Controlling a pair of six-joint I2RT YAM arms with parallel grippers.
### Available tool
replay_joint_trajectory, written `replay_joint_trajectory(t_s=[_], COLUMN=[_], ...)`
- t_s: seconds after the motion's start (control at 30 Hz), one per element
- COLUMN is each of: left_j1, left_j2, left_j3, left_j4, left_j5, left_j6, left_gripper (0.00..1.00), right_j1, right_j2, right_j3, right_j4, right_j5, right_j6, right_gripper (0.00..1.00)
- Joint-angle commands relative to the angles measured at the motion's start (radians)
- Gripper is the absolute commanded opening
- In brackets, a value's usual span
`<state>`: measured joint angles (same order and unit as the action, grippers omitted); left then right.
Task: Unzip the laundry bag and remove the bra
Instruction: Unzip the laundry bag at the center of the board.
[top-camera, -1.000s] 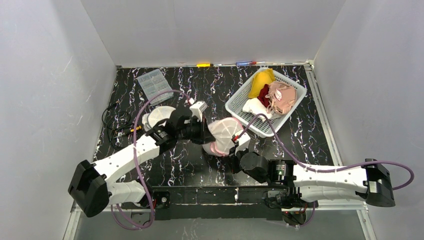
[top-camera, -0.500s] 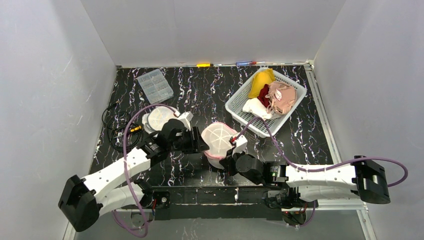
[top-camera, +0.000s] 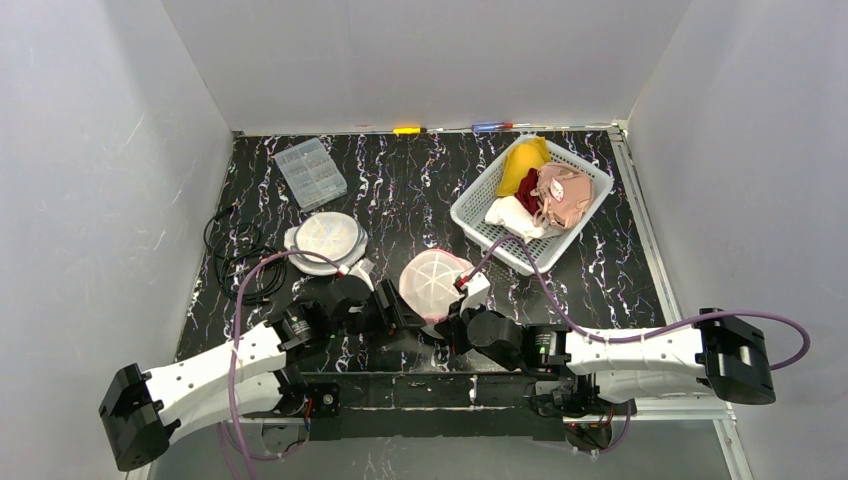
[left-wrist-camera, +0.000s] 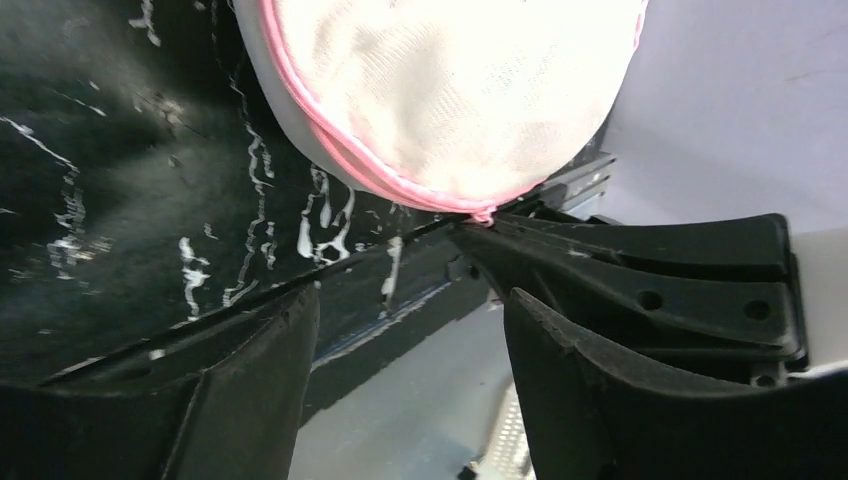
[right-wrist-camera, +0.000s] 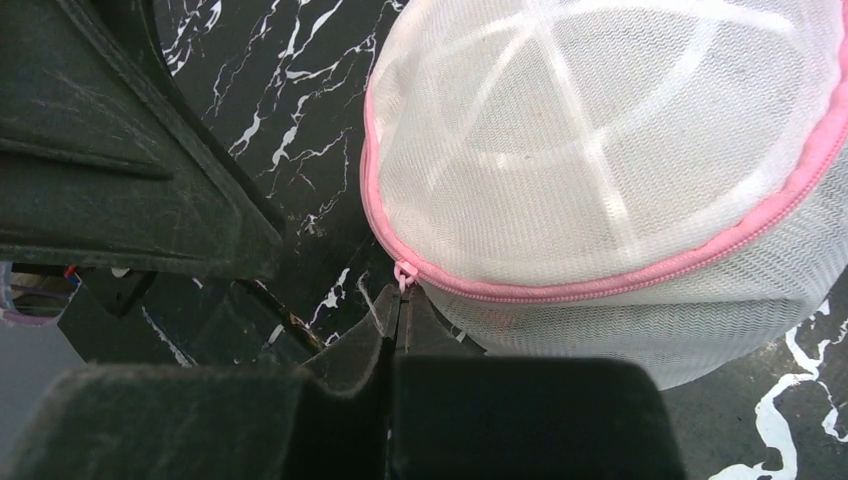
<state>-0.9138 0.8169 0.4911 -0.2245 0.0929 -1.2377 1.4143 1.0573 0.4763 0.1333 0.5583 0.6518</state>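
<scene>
The laundry bag (top-camera: 432, 282) is a round white mesh dome with a pink zipper, lying near the table's front edge. In the right wrist view the bag (right-wrist-camera: 600, 150) fills the upper right, and its pink zipper pull (right-wrist-camera: 403, 275) sits at the tips of my right gripper (right-wrist-camera: 400, 300), which is shut on it. My left gripper (left-wrist-camera: 410, 300) stands open just left of the bag (left-wrist-camera: 450, 90), with nothing between its fingers. From above, the left gripper (top-camera: 395, 305) and right gripper (top-camera: 450, 318) flank the bag's near side. The bra is in the basket at the back right.
A white basket (top-camera: 483, 178) holding yellow, pink, red and white garments stands at the back right. A flat round mesh piece (top-camera: 325, 238) lies to the left, with black cables (top-camera: 235, 262) beside it. A clear compartment box (top-camera: 311, 172) sits at the back left.
My left gripper has opened, let go of the bag and drawn back toward the near edge. The bag has shifted nearer and left, with the right gripper still shut at its zipper.
</scene>
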Motion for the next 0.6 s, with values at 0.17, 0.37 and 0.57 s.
replay_joint_trajectory(t_s=[0.17, 0.37, 0.57], left_j1=[-0.059, -0.059, -0.063], left_j2=[0.076, 0.19, 0.201], left_j3=[-0.043, -0.023, -0.032], left_j4=[0.215, 0.283, 0.286], left_j5=[-0.191, -0.162, -0.172], left_j6=[-0.302, -0.319, -0.316], left_gripper=[0.71, 0.72, 0.71], right_j1=[0.014, 0.016, 0.017], right_j2=[0.017, 0.009, 0.0], right_j3=[0.035, 0.043, 0.045], right_j4=[0.045, 0.031, 0.023], right_j5=[-0.022, -0.018, -0.014], right_j6=[-0.011, -0.018, -0.021], right_gripper=[0.01, 0.01, 0.01])
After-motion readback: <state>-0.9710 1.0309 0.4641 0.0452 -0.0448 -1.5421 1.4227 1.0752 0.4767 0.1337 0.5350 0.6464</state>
